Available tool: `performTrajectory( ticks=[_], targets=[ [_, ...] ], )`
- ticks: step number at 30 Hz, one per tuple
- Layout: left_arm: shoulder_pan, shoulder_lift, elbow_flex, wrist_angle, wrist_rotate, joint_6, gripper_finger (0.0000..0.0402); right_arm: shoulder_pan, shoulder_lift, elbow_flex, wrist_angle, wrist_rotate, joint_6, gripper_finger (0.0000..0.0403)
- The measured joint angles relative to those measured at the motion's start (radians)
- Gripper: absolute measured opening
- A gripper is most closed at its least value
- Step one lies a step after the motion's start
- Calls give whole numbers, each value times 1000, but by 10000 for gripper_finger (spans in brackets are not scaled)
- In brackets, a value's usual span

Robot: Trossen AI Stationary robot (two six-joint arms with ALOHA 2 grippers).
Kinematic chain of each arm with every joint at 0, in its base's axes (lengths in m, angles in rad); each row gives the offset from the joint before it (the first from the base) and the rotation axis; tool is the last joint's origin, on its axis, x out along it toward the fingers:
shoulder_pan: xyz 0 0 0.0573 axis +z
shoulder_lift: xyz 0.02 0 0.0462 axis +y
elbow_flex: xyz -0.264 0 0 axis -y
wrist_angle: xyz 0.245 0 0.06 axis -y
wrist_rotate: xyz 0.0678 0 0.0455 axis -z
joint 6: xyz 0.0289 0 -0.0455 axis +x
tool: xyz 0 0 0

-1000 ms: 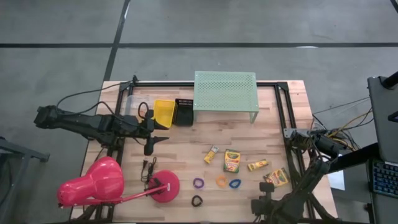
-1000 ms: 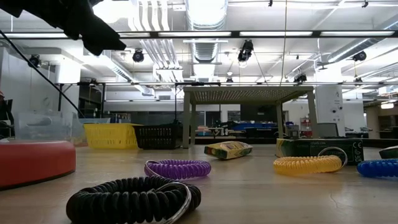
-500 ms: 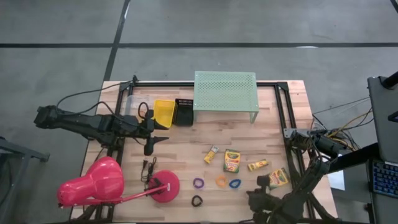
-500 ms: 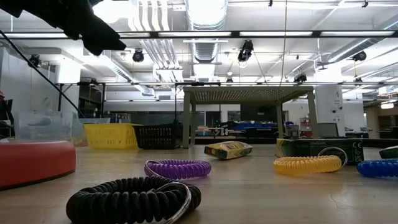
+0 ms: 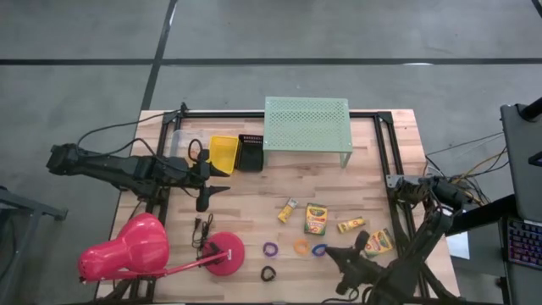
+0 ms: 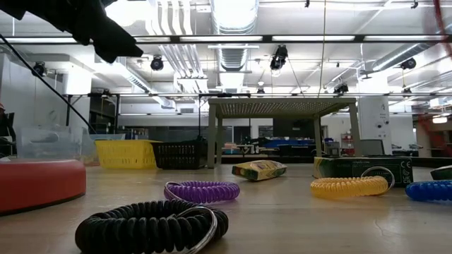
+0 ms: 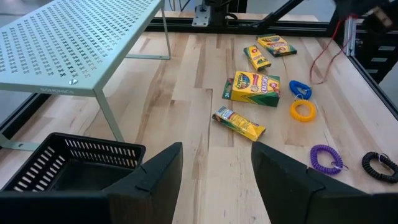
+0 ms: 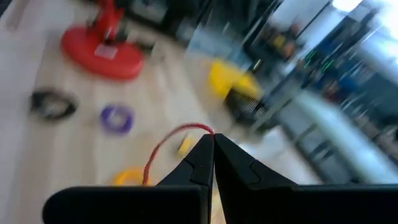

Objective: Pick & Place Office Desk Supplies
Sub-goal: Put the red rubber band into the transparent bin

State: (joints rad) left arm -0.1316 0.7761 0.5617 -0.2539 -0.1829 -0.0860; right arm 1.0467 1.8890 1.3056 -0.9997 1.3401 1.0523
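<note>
Crayon boxes [image 5: 316, 219], yellow and green, lie scattered on the wooden table [image 5: 373, 178] beside purple [image 5: 270, 249], orange [image 5: 301, 246], blue [image 5: 319, 250] and black [image 5: 268, 274] coil loops; "Crayola" can be read in their printing. The right gripper [image 5: 330, 252], jaws shut on a thin red cord, hovers just beside the blue loop. The left gripper [image 5: 222, 190], jaws half open, waits near the yellow bin [image 5: 223, 154].

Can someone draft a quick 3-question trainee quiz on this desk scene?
1. True or false: the right end effector is shut.
2. Which ring lies nearest the lamp base? A purple ring B orange ring C blue ring
3. Fill in: the black basket stands between the yellow bin and the green ____.

Key: 1 true; 2 A; 3 shelf.
</note>
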Motion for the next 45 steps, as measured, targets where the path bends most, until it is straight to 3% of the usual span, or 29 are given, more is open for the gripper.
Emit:
performTrajectory(
  ticks=[5,11,18,27,32,38,45],
  targets=[
    [0,0,0,-1,0,0,196,-44,-52,0,-2,187,-9,8],
    [0,0,0,-2,0,0,196,-156,-102,0,-19,165,-29,8],
    [0,0,0,-9,0,-1,196,-298,-107,-2,-22,212,-179,8],
    [0,0,0,-9,0,-3,196,-440,-105,-11,-6,230,-183,8],
    [0,0,0,-10,0,-3,196,-484,-104,-14,86,230,-182,8],
    [0,0,0,-11,0,-2,196,-538,-104,-13,299,83,-254,8],
    [0,0,0,-14,0,-2,196,-571,-104,-14,687,-214,-721,8]
  ],
)
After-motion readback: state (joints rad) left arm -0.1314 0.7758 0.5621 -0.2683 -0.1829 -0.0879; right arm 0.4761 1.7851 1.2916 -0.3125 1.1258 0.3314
